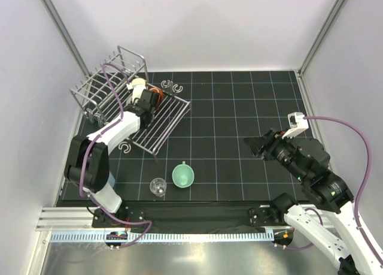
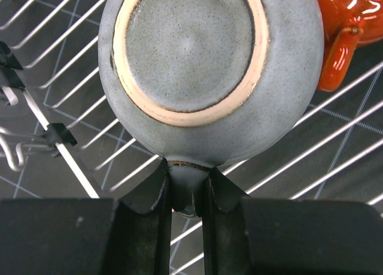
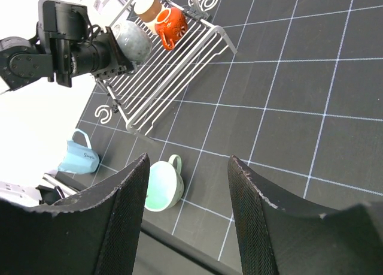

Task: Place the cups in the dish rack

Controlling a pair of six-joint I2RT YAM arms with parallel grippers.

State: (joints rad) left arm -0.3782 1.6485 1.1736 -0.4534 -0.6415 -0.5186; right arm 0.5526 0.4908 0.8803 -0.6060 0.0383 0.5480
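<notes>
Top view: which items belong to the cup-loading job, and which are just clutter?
Job:
- dish rack
- grey cup, handle pinched by the left gripper over the rack
- orange cup and beige cup, in the rack
- mint cup, clear glass, light blue cup, on the table

Lying about:
- nothing

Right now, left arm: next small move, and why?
Probably lower the left gripper slightly, then open its jaws: they pinch the grey mug by its handle, base up, over the dish rack bars beside the orange-red cup. Whether the rim already rests on the bars is hidden.
</notes>
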